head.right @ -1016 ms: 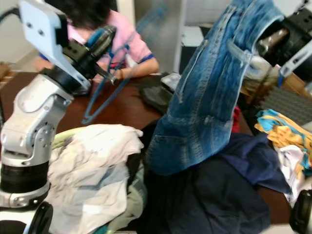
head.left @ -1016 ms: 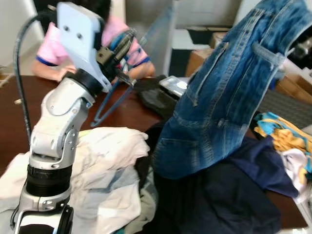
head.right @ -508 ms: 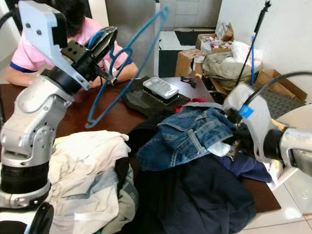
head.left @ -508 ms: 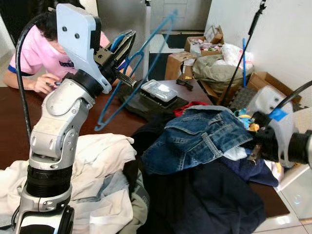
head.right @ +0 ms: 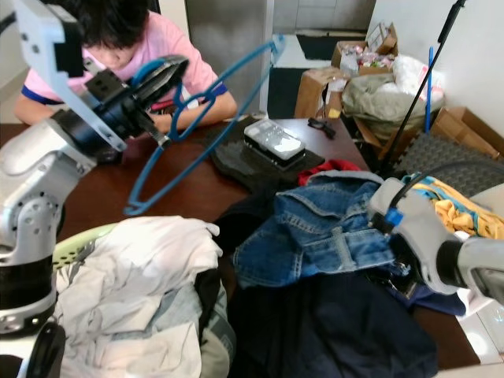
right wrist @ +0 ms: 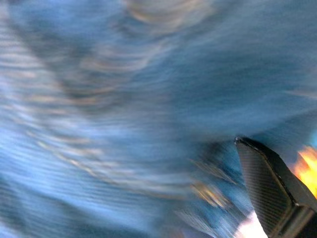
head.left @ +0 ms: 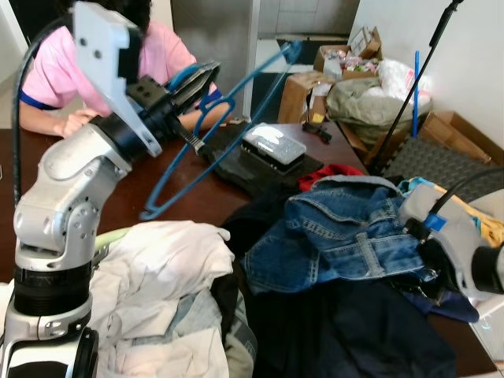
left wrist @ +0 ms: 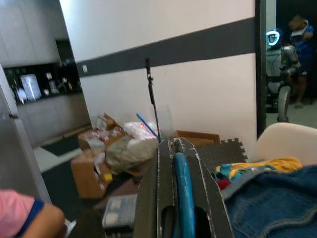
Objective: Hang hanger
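Observation:
A blue plastic hanger [head.left: 236, 102] is held up above the dark brown table [head.left: 181, 185], slanting from low near the white clothes to high at the back. My left gripper [head.left: 193, 90] is shut on it near the hook; in the left wrist view the blue bar [left wrist: 183, 198] runs between the black fingers [left wrist: 151, 208]. A pair of blue jeans [head.left: 346, 236] lies crumpled on the clothes pile. My right gripper [head.right: 399, 268] sits low at the jeans' right edge, pressed against blurred denim [right wrist: 124, 99] in the right wrist view.
A person in a pink shirt [head.left: 161, 51] sits at the table's far side, close behind the hanger. White clothes [head.left: 157, 276] and a dark navy garment [head.left: 339, 331] cover the near table. A black bag with a device [head.left: 272, 150], boxes [head.left: 358, 83] and a stand [head.left: 413, 87] lie beyond.
The jeans, held high one second ago, have dropped onto the pile and my right arm has come down with them. The left gripper still holds the hanger. The camera view shifted.

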Motion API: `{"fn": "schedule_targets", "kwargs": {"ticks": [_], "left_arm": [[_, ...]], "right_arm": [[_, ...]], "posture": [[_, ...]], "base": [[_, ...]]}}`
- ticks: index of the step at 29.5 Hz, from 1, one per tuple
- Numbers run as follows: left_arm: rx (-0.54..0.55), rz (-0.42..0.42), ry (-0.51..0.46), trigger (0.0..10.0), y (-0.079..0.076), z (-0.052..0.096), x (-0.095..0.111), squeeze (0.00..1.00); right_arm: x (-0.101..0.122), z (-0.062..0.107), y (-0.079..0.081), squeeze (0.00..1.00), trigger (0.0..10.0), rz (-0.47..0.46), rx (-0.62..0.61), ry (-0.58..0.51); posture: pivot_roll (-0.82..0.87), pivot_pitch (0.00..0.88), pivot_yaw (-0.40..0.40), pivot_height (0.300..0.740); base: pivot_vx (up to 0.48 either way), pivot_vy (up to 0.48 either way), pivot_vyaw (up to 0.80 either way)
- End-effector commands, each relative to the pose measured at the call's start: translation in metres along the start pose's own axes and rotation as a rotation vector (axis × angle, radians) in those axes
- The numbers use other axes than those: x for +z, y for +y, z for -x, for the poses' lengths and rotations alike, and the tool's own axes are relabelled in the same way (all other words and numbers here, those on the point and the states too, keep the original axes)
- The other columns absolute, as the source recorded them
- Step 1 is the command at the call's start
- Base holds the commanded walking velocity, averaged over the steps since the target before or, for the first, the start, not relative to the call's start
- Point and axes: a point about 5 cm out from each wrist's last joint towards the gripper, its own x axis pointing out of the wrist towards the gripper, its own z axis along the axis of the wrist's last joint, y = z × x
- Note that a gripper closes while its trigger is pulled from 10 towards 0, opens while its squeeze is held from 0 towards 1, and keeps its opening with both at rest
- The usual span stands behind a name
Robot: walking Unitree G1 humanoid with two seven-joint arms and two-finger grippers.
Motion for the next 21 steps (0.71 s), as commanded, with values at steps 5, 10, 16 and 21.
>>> {"fn": "schedule_targets", "kwargs": {"ticks": [5, 10, 16, 21], "left_arm": [[-0.239, 0.02, 0.023, 10.0, -0.008, 0.012, 0.011, 0.0], [-0.313, 0.041, 0.008, 10.0, -0.015, 0.011, 0.017, 0.0], [-0.376, 0.059, 0.006, 10.0, -0.018, 0.01, 0.019, 0.0], [-0.437, 0.07, 0.006, 10.0, -0.021, 0.01, 0.02, 0.0]], "right_arm": [[-0.013, 0.054, -0.058, 1.0, 10.0, -0.017, -0.339, 0.07], [0.021, 0.088, -0.052, 1.0, 10.0, -0.011, -0.259, -0.271], [0.039, 0.113, -0.041, 1.0, 10.0, 0.025, -0.136, -0.532], [0.054, 0.118, -0.031, 1.0, 10.0, 0.06, -0.023, -0.697]], "posture": [[0.01, 0.072, -0.042, 0.74], [0.01, 0.076, -0.036, 0.74], [0.0, 0.078, -0.032, 0.74], [0.0, 0.077, -0.029, 0.74]], "base": [[0.0, 0.0, 0.0], [0.0, 0.0, 0.0], [0.0, 0.0, 0.0], [0.0, 0.0, 0.0]]}}
